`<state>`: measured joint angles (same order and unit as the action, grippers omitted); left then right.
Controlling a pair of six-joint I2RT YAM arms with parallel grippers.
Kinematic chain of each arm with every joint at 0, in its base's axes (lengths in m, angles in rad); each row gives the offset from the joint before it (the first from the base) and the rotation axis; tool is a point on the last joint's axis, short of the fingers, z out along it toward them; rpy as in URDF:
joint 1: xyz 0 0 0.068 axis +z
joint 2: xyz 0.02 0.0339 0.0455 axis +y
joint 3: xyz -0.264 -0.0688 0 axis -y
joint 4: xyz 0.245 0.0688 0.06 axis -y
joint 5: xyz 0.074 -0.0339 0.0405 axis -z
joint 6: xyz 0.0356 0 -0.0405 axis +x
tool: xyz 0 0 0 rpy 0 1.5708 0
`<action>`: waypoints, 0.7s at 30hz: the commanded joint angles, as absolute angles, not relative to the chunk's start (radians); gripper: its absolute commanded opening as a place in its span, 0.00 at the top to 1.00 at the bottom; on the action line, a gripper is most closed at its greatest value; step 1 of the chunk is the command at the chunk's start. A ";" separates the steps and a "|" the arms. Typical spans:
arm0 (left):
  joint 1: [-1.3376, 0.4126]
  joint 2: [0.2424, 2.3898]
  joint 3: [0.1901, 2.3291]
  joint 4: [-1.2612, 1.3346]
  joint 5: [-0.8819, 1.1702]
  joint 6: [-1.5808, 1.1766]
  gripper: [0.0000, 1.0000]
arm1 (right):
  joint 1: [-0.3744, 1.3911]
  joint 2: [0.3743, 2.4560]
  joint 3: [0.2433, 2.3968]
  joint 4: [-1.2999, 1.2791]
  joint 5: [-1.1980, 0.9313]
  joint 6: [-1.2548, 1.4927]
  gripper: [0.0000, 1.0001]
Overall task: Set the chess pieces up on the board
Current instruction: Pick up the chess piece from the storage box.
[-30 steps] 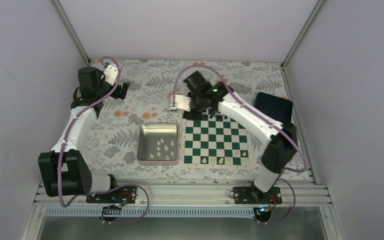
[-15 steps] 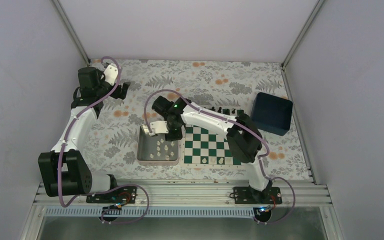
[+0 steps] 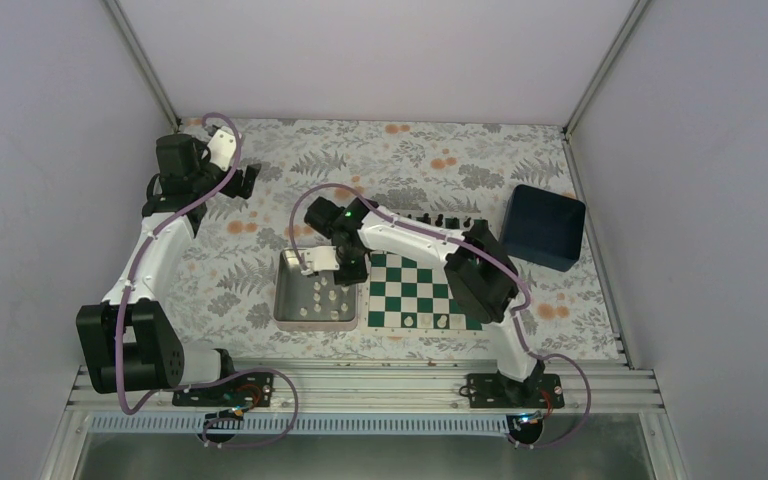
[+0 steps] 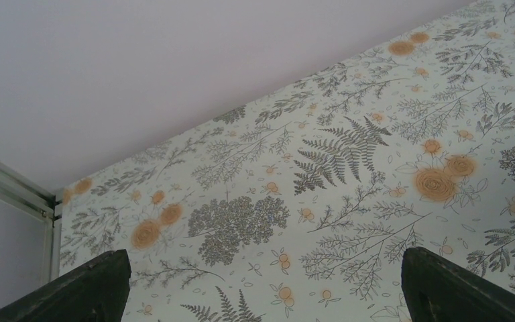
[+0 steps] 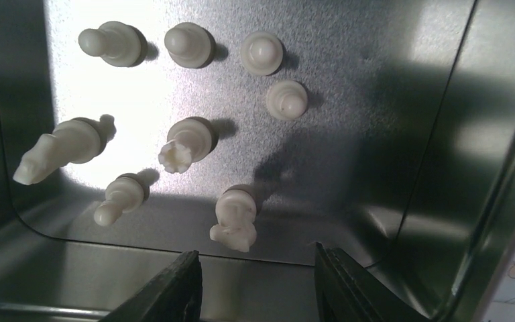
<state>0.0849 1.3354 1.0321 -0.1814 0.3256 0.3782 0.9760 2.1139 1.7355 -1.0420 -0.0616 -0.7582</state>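
Our right hand point(image 5: 258, 290) hangs low inside the silver tray point(image 5: 442, 168) with its two fingers spread and nothing between them, the wrist pointing straight down. The right arm reaches from the near right corner of the counter point(image 3: 260, 240) leftward across the board point(image 3: 400, 290). Just beyond the fingertips we see eight cream-white chess pieces point(image 5: 186, 142) on the tray floor. They seem to stand on their bases with their long axes vertical, and those nearest the lens are seen almost head-on. Among them are round-headed pawns, a knight and two crowned pieces. From above, the tray sits toward the near edge at mid-counter. The green and white board lies just beside it on the right, with a few white men point(image 3: 430, 321) on its near row and black men point(image 3: 447, 218) along its far edge. Our left hand point(image 4: 263, 268) hovers near the far left corner, fingers wide apart and holding nothing.
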 commanded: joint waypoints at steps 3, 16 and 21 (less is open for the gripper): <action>0.081 1.324 1.030 -0.168 0.342 0.387 0.00 | 0.990 2.149 1.723 -1.061 -0.073 -0.754 0.56; 0.081 1.322 1.027 -0.165 0.341 0.386 0.00 | 0.991 2.185 1.724 -1.041 -0.079 -0.755 0.58; 0.081 1.324 1.026 -0.164 0.341 0.388 0.00 | 0.992 2.194 1.726 -1.034 -0.079 -0.753 0.60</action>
